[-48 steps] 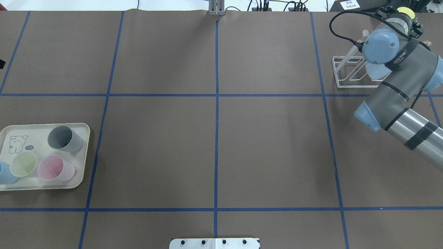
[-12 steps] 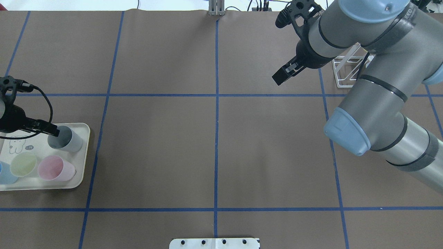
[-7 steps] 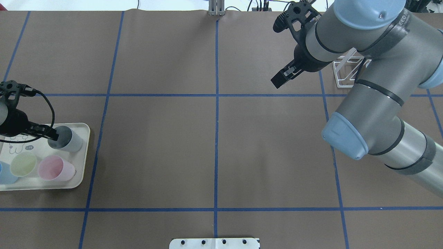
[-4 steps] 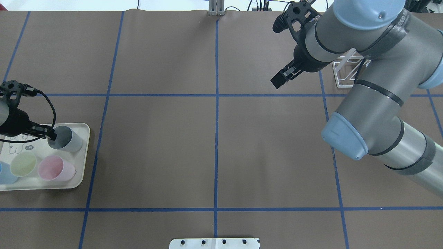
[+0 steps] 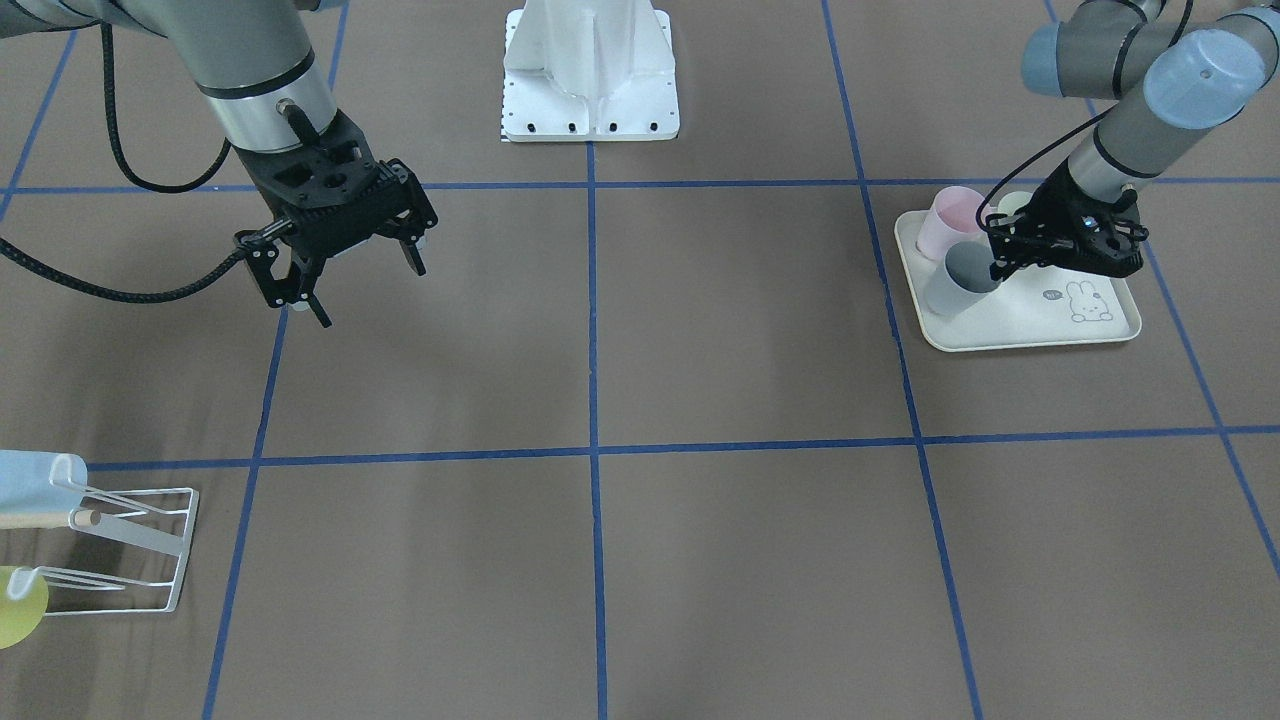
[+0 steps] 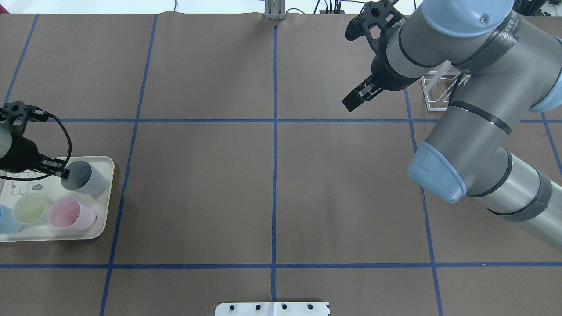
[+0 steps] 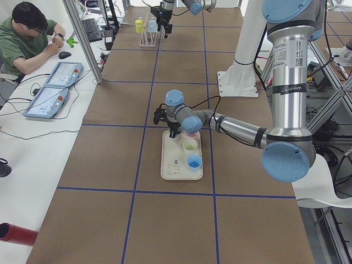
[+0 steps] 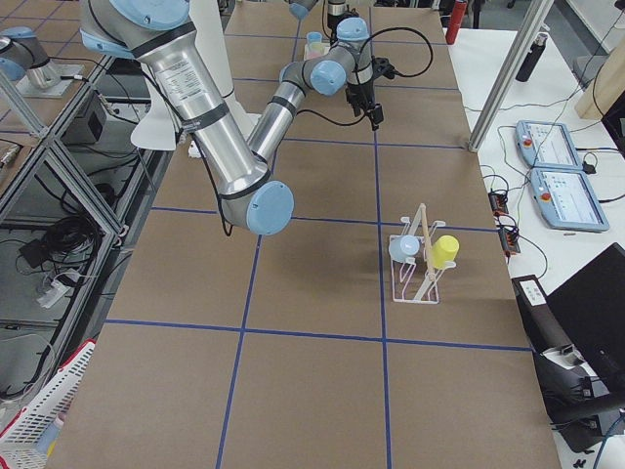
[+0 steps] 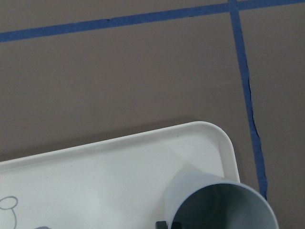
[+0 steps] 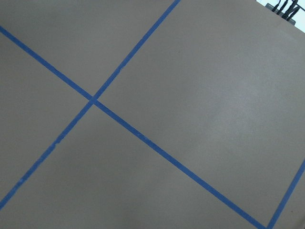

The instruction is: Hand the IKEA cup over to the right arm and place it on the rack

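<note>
Tray (image 6: 104,202) with four cups (image 6: 66,213)

right claw (image 5: 360,283) upper left in front view, hanging above bench, jaws wide open. left claw (image 6: 63,173) low at overhead's left edge, jaw gap unreadable.

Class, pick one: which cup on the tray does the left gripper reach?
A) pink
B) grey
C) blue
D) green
B: the left gripper has a fingertip at the rim of the grey cup, which stands in a corner of the tray.
</note>
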Robot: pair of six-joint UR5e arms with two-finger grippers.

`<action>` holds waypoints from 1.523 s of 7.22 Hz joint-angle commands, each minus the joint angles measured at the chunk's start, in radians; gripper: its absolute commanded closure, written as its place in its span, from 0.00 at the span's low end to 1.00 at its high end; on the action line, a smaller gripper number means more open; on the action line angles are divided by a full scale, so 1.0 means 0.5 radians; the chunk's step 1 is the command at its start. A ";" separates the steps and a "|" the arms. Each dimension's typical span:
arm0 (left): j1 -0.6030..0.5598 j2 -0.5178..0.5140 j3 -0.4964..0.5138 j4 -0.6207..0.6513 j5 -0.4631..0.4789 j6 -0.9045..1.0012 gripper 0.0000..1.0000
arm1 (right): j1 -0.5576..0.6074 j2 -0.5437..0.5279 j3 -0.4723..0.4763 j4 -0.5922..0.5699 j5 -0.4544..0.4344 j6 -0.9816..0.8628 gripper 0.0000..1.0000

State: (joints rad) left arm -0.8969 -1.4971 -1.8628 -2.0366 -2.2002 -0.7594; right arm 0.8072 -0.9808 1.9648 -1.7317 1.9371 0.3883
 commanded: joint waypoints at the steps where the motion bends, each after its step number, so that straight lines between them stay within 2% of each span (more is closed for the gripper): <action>1: -0.162 -0.040 -0.005 0.023 -0.039 0.000 1.00 | -0.019 0.010 0.000 0.003 -0.094 0.000 0.00; 3: -0.274 -0.226 -0.066 0.298 -0.042 -0.009 1.00 | -0.068 0.016 -0.003 0.003 -0.214 0.000 0.00; 4: -0.274 -0.312 -0.112 0.366 -0.045 -0.203 1.00 | -0.083 0.041 -0.003 0.003 -0.235 -0.003 0.00; 7: -0.277 -0.649 -0.161 0.367 -0.342 -0.906 1.00 | -0.227 0.179 -0.012 0.061 -0.496 0.009 0.02; 8: -0.283 -0.729 -0.195 0.364 -0.409 -1.105 1.00 | -0.276 0.161 -0.039 0.307 -0.566 0.012 0.02; 10: -0.283 -1.032 -0.198 0.340 -0.474 -1.614 1.00 | -0.393 0.164 -0.259 0.881 -0.811 0.012 0.01; 11: -0.283 -1.119 -0.204 0.337 -0.478 -1.762 1.00 | -0.411 0.185 -0.306 1.017 -0.821 0.018 0.01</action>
State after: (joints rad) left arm -1.0384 -1.9902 -1.9619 -1.8650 -2.4317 -1.5279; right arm 0.6224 -0.8976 1.8543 -1.3351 1.5562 0.3949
